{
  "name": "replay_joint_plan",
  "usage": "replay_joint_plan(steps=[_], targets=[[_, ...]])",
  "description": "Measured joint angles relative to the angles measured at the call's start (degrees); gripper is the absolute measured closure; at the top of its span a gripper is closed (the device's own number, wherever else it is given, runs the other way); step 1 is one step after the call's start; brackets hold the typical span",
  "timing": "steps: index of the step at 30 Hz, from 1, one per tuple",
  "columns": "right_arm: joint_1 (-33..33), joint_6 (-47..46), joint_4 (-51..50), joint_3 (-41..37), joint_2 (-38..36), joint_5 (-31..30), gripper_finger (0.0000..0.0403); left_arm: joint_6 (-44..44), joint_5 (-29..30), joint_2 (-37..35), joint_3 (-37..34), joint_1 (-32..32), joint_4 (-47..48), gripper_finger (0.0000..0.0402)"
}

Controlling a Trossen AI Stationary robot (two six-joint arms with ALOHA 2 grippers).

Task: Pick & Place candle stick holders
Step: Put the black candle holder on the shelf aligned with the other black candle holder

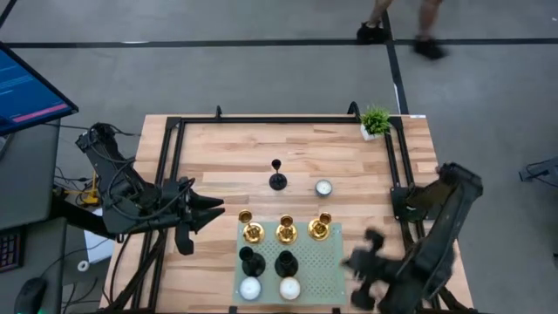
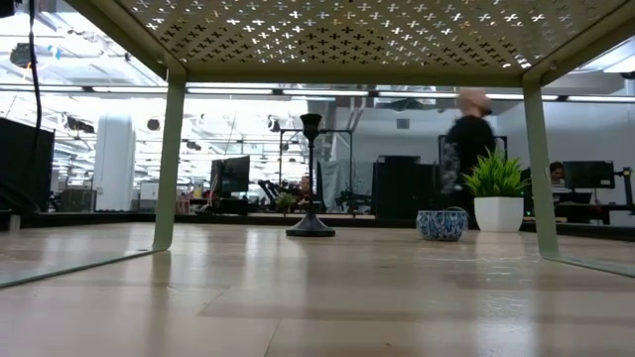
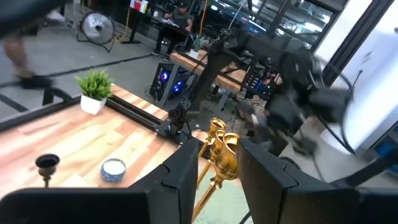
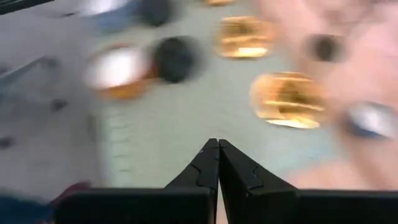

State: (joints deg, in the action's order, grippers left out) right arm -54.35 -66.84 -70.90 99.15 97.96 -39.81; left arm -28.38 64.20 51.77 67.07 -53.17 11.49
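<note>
A pale green perforated shelf (image 1: 330, 272) stands on the wooden table (image 1: 227, 153) and serves as the landmark. On it stand three gold holders (image 1: 286, 229) in a row along the edge facing the plant, and two black holders (image 1: 251, 261) in a second row behind them, each upright with its long axis vertical; two white round things (image 1: 250, 288) sit at the shelf's near edge. A third black holder (image 1: 277, 175) stands upright on bare wood beyond the shelf, well apart from it, base down and cup up; the low view shows its stem plainly vertical (image 2: 311, 177). Just beside it lies a small blue-patterned bowl (image 1: 323, 187), and a potted plant (image 1: 376, 121) stands at the far right corner. The left gripper (image 1: 212, 212) hovers just left of the shelf, at the gold row's end, its fingers partly parted with nothing between them; in its wrist view the gold holders (image 3: 224, 152) line up straight ahead past the gap between the fingers (image 3: 180, 171), near but not touched. The right gripper (image 1: 356, 262) hangs over the shelf's right edge, blurred, fingers pressed together and empty; its wrist view looks down on the shelf (image 4: 186, 118). A person (image 2: 468, 149) passes behind the table.
</note>
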Motion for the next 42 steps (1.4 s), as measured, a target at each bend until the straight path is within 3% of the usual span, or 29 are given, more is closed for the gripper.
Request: replay_joint_plan(steps=[4,8,11,16,21,24,27,32,38,42], targets=[[1.73,-16.04,-19.32,-0.06,-5.92,-2.9,0.0398,4.14,0.26,0.0,0.02,-0.01,-0.04,0.0291],[6.14,-12.88,-15.91,-5.04,-14.69,-3.42,0.0361,7.21,2.29,-0.1,0.02,-0.01,-0.44,0.029],[10.72,-15.18,-19.49,-8.38,-19.73,-1.55,0.031,8.58,3.45,-0.38,0.02,-0.01,-0.54,0.0282],[19.35,-16.22,-17.28,-16.29,-27.13,-0.2,0.0198,9.09,3.82,-1.17,0.01,0.0,-1.45,0.0255],[28.99,-13.66,-16.59,-24.63,-30.3,2.31,0.0107,9.09,4.93,-1.22,0.0,0.0,-1.75,0.0223],[34.45,-7.45,-14.38,-29.58,-32.21,2.47,0.008,9.09,6.97,-1.25,0.01,0.0,-2.54,0.0207],[38.71,4.14,-4.56,-34.94,-33.6,3.46,0.0065,9.09,9.63,-1.31,0.0,0.02,-3.03,0.0197],[45.98,21.05,14.61,-43.36,-36.81,11.7,0.0058,9.11,13.28,-2.02,0.02,0.01,-3.06,0.019],[54.49,33.12,25.64,-49.82,-39.3,17.77,0.0064,9.11,16.08,-2.37,0.01,0.0,-3.04,0.0189],[60.49,47.87,36.57,-50.98,-41.82,24.97,0.007,9.59,17.93,-2.38,0.02,0.02,-3.04,0.0189]])
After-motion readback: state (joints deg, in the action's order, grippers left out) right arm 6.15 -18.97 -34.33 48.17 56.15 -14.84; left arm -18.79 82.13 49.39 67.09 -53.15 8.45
